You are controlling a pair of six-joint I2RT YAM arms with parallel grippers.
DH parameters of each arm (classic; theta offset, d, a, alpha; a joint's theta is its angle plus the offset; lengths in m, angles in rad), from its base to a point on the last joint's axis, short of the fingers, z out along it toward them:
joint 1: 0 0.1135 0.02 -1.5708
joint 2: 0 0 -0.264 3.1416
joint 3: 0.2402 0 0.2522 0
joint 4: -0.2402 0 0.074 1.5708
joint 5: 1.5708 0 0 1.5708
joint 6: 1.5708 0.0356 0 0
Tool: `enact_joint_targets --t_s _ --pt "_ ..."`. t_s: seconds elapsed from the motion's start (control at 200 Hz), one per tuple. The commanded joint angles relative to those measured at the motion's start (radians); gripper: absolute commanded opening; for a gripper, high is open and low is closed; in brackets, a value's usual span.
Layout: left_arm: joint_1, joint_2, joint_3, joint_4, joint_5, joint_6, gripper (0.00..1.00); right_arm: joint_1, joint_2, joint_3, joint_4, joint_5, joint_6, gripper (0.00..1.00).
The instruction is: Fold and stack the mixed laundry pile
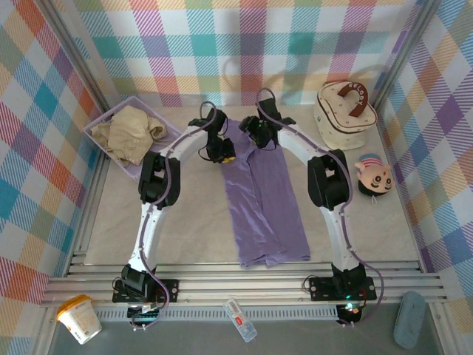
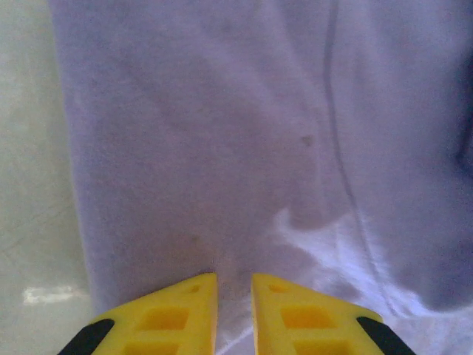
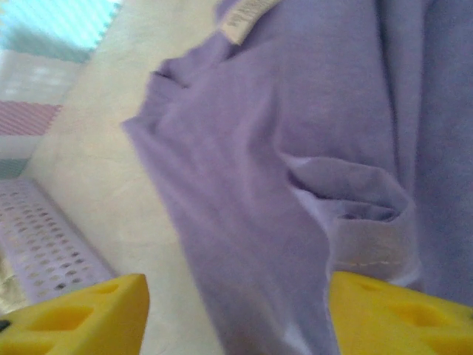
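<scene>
Left claw (image 2: 234,279) sits low over the purple T-shirt (image 1: 262,207), its yellow fingers a narrow slit apart; whether they pinch cloth cannot be told. Right claw (image 3: 236,279) stands wide open and holds nothing, with shirt fabric lying beyond its fingers. In the top view the shirt is a long narrow strip on the table (image 1: 185,222). Its near hem lies at lower centre of the frame, and its long axis runs up to the far end at upper centre. Both claws hang there, the left on the left edge and the right just beside it at the neck. A crosswise fold would likely carry that far end down toward the hem. Farthest, at upper left, the beige garment (image 1: 129,133) sits in the basket (image 1: 94,127), nearer the left arm.
</scene>
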Motion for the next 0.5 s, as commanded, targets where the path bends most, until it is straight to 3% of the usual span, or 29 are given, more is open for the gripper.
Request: enact_joint_targets --t_s 0.0,0.165,0.245,0.385,0.495 --pt "0.002 0.028 0.039 -0.052 -0.009 0.013 0.20 -0.011 0.036 0.071 -0.115 0.029 0.025 0.62" --pt "0.006 0.057 0.053 -0.071 -0.013 0.015 0.20 -0.015 -0.001 0.042 -0.233 0.132 0.010 0.62" --pt "0.009 0.062 0.051 -0.079 -0.014 0.018 0.20 -0.031 -0.023 -0.023 -0.250 0.135 0.024 0.57" --pt "0.010 0.060 0.051 -0.086 -0.004 0.023 0.20 -0.051 -0.094 -0.213 -0.080 0.085 0.028 0.55" --pt "0.009 0.060 0.051 -0.087 0.004 0.025 0.20 -0.054 -0.085 -0.206 0.016 0.019 -0.006 0.56"
